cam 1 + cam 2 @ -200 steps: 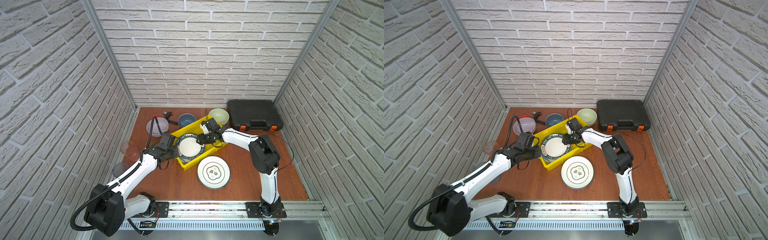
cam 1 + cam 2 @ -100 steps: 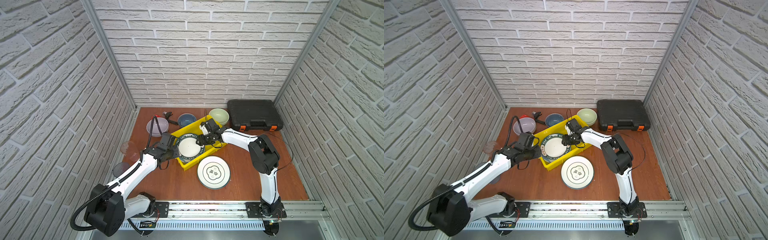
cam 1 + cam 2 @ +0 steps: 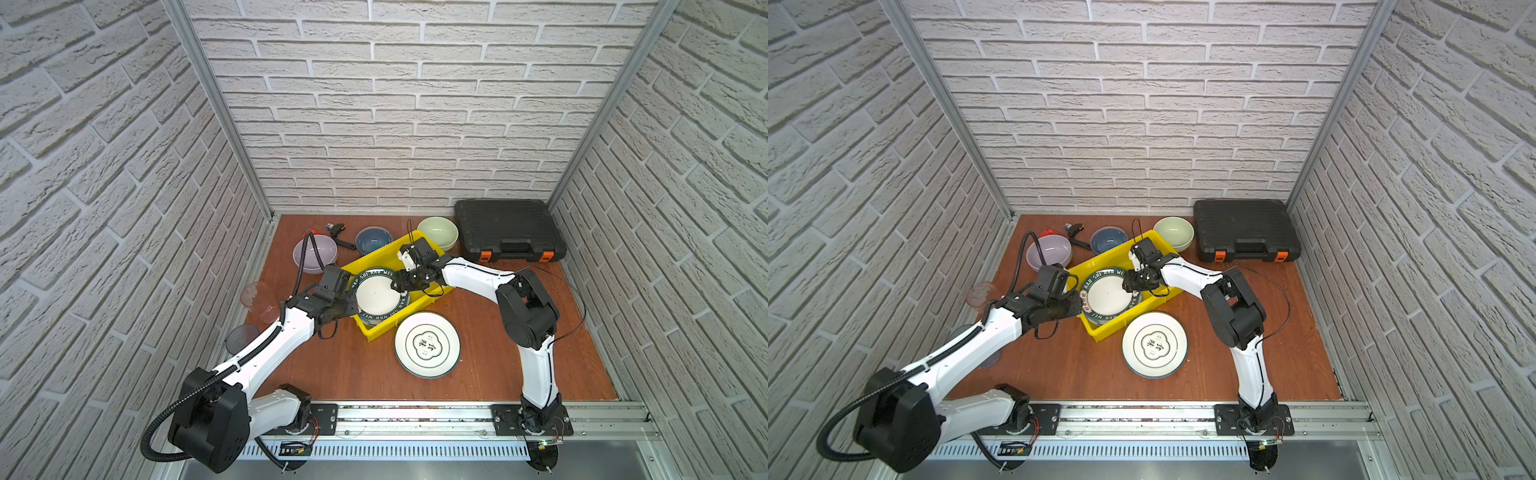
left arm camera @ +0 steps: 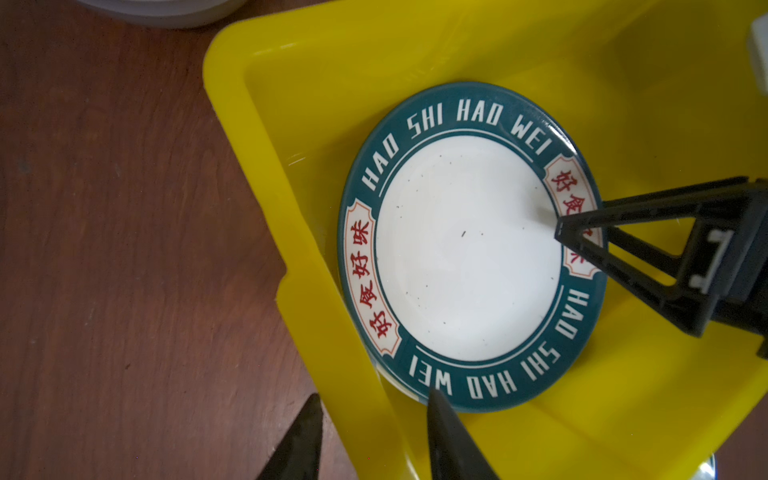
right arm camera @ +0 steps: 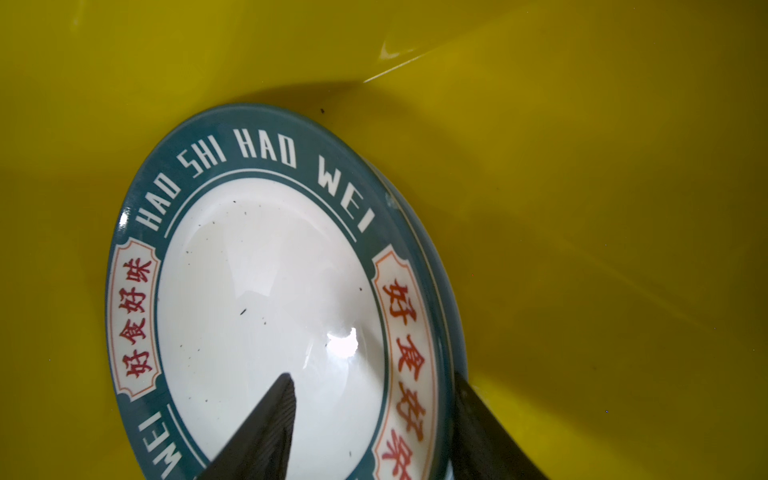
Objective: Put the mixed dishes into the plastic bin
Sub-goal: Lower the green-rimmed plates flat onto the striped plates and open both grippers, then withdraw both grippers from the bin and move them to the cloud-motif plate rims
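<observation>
Right end effector (image 5: 372,376) is down inside the yellow bin (image 3: 376,334) with its jaws spread apart, straddling the rim of the teal-rimmed plate (image 5: 266,299). One finger is over the white middle and the other is just off the edge, so it's not pinching anything. That plate (the "HAO SHI HAO WEI" one) sits in the bin, looking a bit tilted, on top of another plate (image 3: 375,321) whose edge peeks out underneath.

Left end effector (image 4: 374,395) is at the bin's wall, partly open, with one finger outside over the worktop (image 3: 332,374) and one inside by the plate's edge. Honestly can't tell if it's squeezing the wall or just sitting around it.

Just in front of the bin, a white printed plate (image 3: 427,345) lies flat on the worktop. Behind the bin are a lilac bowl (image 3: 314,253), dark-blue bowl (image 3: 373,241) and pale-green bowl (image 3: 437,232), all upright. Off to the left by the wall are a pinkish tumbler (image 3: 257,295) and a greyish tumbler (image 3: 242,337). A black case (image 3: 509,228) with orange latches sits in the far right corner.
</observation>
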